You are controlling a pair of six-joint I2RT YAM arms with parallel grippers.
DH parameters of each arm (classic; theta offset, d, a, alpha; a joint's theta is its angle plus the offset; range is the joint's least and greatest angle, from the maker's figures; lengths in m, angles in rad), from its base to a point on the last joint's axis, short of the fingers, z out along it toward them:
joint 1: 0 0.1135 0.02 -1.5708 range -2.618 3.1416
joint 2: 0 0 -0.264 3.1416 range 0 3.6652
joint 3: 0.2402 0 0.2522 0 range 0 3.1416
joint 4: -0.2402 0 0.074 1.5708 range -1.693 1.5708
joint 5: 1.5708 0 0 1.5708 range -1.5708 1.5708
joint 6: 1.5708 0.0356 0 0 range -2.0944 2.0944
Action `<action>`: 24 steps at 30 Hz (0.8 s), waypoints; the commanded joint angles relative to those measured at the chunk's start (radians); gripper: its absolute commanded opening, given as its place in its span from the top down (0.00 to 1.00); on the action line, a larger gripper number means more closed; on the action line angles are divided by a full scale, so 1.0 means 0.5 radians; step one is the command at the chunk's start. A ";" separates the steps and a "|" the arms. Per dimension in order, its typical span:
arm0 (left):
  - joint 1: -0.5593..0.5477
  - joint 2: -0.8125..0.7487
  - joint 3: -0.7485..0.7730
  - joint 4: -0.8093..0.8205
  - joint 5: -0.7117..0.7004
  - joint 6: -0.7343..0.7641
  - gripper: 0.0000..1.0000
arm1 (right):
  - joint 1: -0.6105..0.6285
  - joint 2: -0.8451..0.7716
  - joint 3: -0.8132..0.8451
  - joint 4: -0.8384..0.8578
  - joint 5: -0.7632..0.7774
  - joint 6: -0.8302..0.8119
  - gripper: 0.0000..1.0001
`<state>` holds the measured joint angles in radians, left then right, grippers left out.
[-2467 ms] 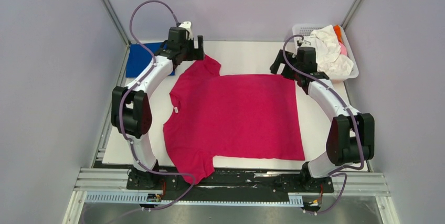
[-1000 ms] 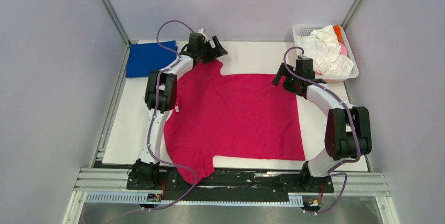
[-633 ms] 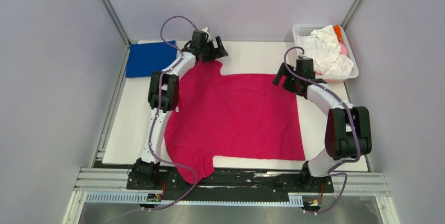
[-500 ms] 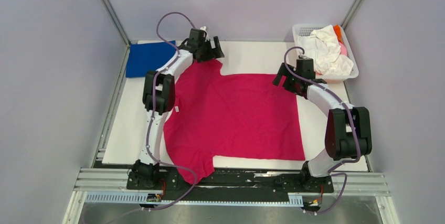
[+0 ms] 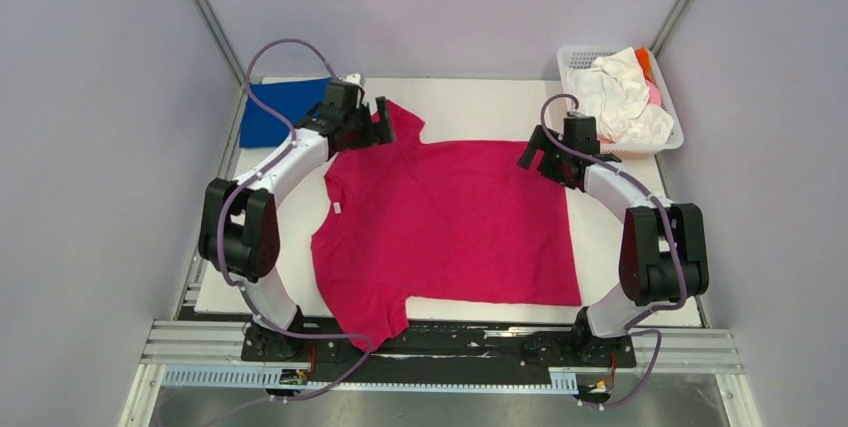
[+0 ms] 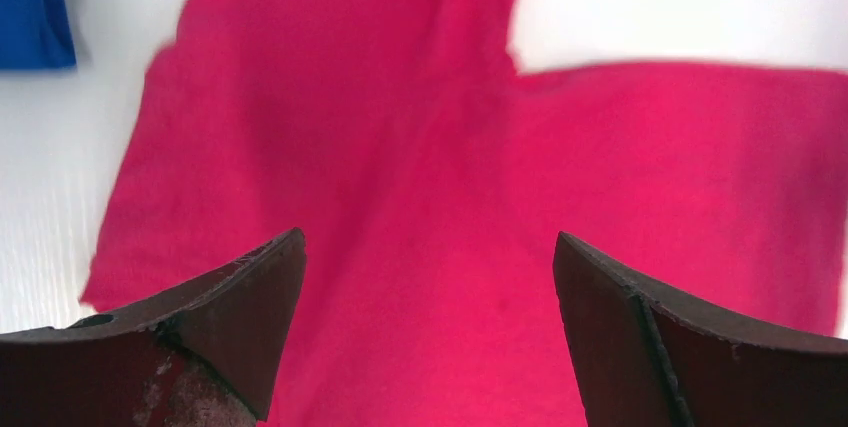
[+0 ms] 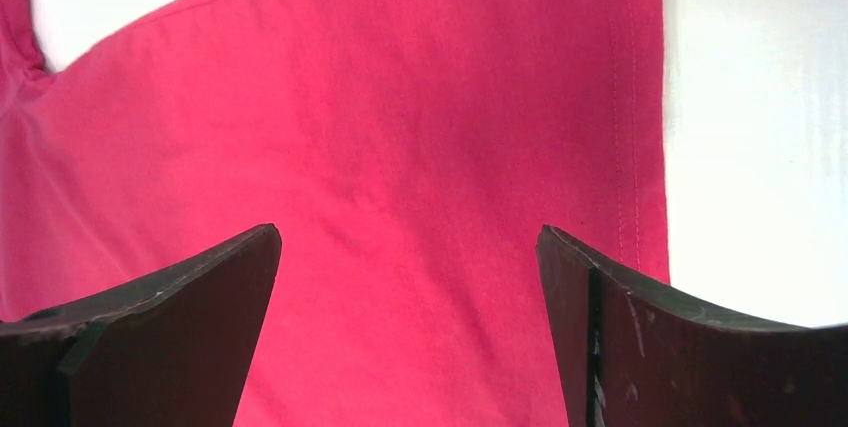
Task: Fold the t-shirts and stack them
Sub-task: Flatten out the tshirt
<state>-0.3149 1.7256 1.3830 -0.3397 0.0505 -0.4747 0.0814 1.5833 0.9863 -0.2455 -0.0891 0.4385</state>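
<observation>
The red shirt (image 5: 450,222) is spread flat on the table (image 5: 480,107). Left gripper (image 6: 428,277) and right gripper (image 7: 410,247) are held spread, empty, over its far edge. Limp, light cloth; probably best pinched at far corners.

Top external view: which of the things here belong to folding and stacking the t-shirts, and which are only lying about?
Belong to the job:
magenta t-shirt, spread flat between the two arms
blue t-shirt, at the far left corner
white, pink and orange shirts, crumpled in a heap at the far right

Only lying about:
white basket, which holds that heap
table, the work surface
</observation>
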 commanded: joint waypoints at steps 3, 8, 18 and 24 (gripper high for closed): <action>0.019 0.136 -0.124 0.016 -0.205 -0.098 0.00 | 0.004 0.182 0.097 0.015 -0.075 0.022 0.00; 0.109 0.303 -0.069 0.006 -0.188 -0.165 0.00 | 0.006 0.319 0.169 0.012 -0.071 -0.024 0.00; 0.254 0.711 0.246 -0.165 -0.094 -0.233 0.00 | 0.006 0.641 0.422 -0.050 0.030 -0.029 0.00; 0.284 0.922 0.530 -0.271 -0.095 -0.214 0.00 | -0.011 0.821 0.622 -0.113 0.144 -0.037 0.00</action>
<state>-0.1844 2.1063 1.5566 -0.4095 0.0017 -0.5728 0.0818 1.9190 1.2407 -0.2714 -0.0792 0.4358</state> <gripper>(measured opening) 0.998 0.998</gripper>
